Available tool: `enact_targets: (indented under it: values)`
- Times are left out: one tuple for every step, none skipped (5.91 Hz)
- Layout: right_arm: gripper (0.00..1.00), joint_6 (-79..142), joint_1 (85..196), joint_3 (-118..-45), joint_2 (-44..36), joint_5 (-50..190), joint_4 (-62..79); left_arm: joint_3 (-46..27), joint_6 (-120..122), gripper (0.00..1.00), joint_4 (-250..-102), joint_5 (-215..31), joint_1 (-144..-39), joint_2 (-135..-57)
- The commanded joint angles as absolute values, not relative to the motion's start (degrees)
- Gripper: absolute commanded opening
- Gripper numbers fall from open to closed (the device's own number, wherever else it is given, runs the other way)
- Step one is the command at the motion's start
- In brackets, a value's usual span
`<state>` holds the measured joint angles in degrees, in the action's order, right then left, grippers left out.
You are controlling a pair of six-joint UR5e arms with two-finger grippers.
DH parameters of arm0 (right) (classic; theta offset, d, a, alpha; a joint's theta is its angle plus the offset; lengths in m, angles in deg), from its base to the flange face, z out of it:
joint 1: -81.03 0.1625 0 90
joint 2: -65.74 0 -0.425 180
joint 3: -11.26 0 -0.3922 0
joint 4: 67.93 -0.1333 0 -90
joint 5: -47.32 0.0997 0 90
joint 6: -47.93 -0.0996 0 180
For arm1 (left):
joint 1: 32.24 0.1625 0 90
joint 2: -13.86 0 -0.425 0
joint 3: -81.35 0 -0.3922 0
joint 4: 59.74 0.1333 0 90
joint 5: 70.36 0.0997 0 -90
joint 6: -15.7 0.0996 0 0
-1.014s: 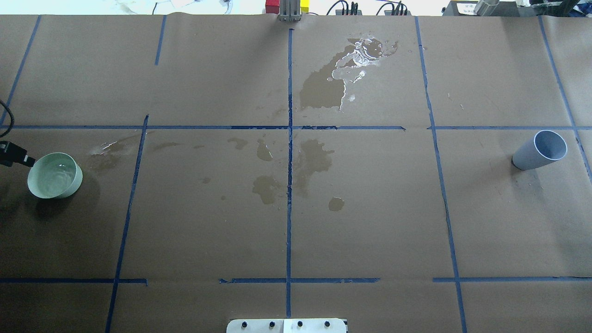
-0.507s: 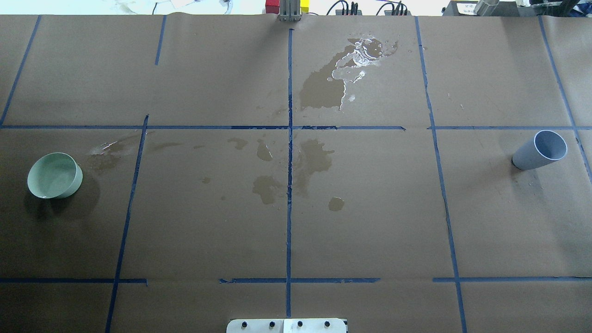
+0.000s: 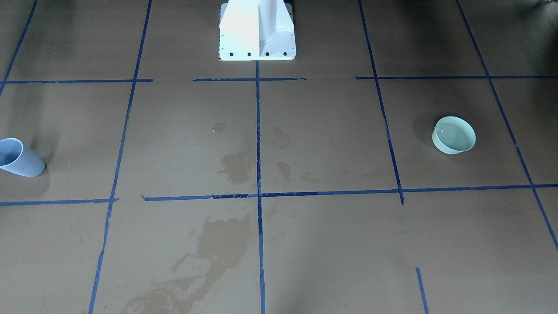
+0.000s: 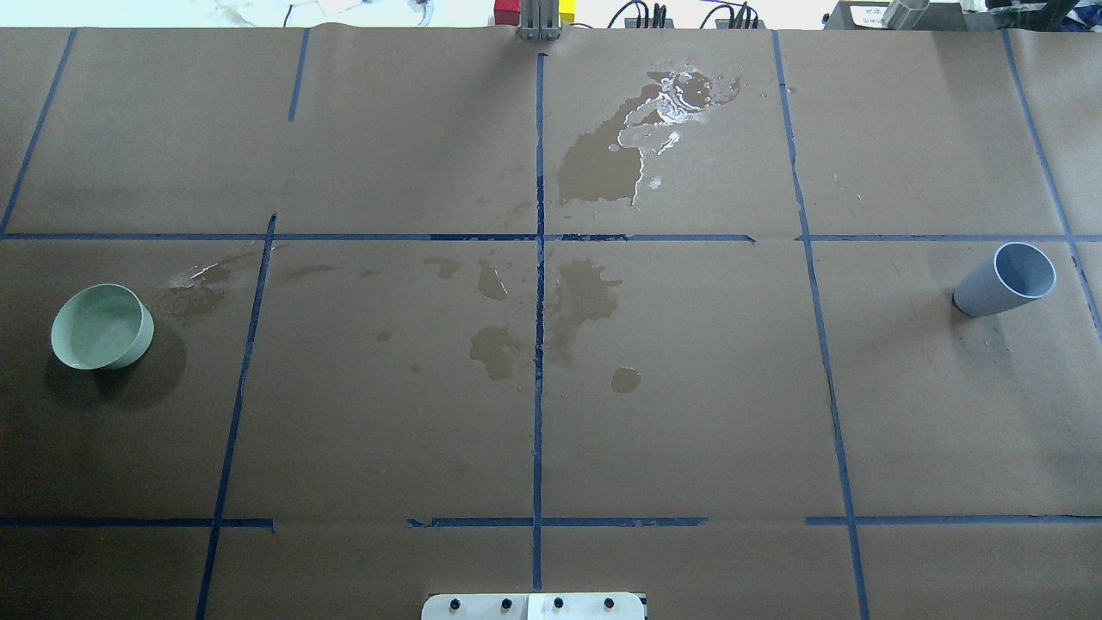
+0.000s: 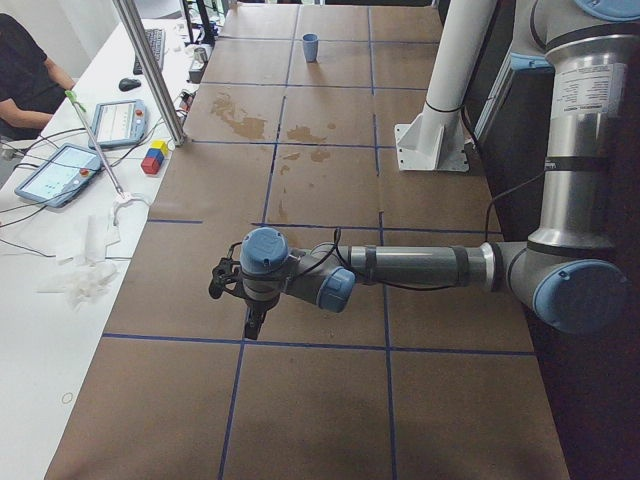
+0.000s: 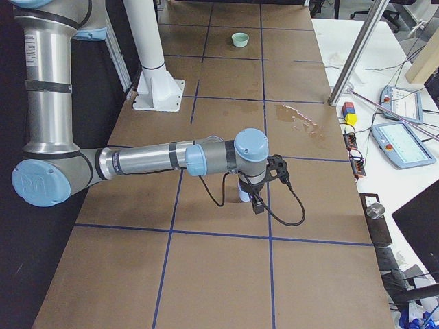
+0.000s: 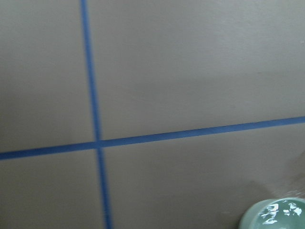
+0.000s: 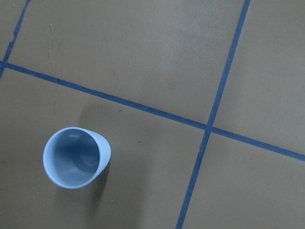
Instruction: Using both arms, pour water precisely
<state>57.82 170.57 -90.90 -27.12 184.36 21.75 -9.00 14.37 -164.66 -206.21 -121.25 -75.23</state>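
Note:
A pale green bowl (image 4: 102, 327) stands at the table's left, and the water (image 3: 453, 132) in it shows a pale tint. The left wrist view catches only part of the bowl, with glints on the water, at the bottom right. A light blue cup (image 4: 1006, 280) stands upright at the right; it looks dry inside in the right wrist view (image 8: 76, 157). Both arms are outside the overhead and front views. My left gripper (image 5: 250, 328) hangs above the table at the near end; whether it is open or shut, I cannot tell. My right gripper (image 6: 255, 204) hovers by the cup (image 6: 244, 195); its state I cannot tell either.
Wet patches darken the brown paper at the far middle (image 4: 603, 164) and the centre (image 4: 585, 297). The white pedestal (image 3: 257, 30) stands at the robot's side. A side desk holds tablets (image 5: 60, 170), coloured blocks (image 5: 155, 157) and a metal pole (image 5: 150, 70); a person (image 5: 25, 70) sits there.
A black gripper part that stood at the overhead view's left edge beside the bowl one second ago has left that view. The water's ripples have settled. The cup has not moved.

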Motion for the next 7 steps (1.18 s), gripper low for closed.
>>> enact_targets:
  values:
    - [1.00, 58.0, 170.2, -88.9, -27.9, 183.9, 21.9, -15.3, 19.6, 1.00, -147.8, -206.2, -124.1, -75.4]
    - [1.00, 58.0, 170.2, -86.5, -27.9, 183.8, 21.7, -16.7, 21.9, 1.00, -139.7, -206.6, -124.2, -74.7]
    - [1.00, 58.0, 170.2, -85.3, -28.3, 183.7, 21.8, -16.9, 23.7, 1.00, -137.6, -206.9, -124.3, -72.4]
    - [1.00, 58.0, 169.2, -85.5, -28.7, 182.0, 21.7, -17.3, 23.4, 1.00, -138.5, -206.9, -124.3, -69.2]
    - [1.00, 57.9, 167.9, -85.4, -28.7, 181.0, 21.6, -18.8, 23.3, 1.00, -138.4, -207.0, -124.3, -69.2]
    - [1.00, 58.0, 167.8, -86.0, -28.9, 181.4, 21.4, -19.5, 22.8, 1.00, -138.7, -206.9, -124.0, -69.4]
    - [1.00, 57.9, 166.4, -85.9, -28.0, 181.1, 21.4, -20.2, 20.7, 1.00, -140.0, -207.0, -123.9, -70.2]
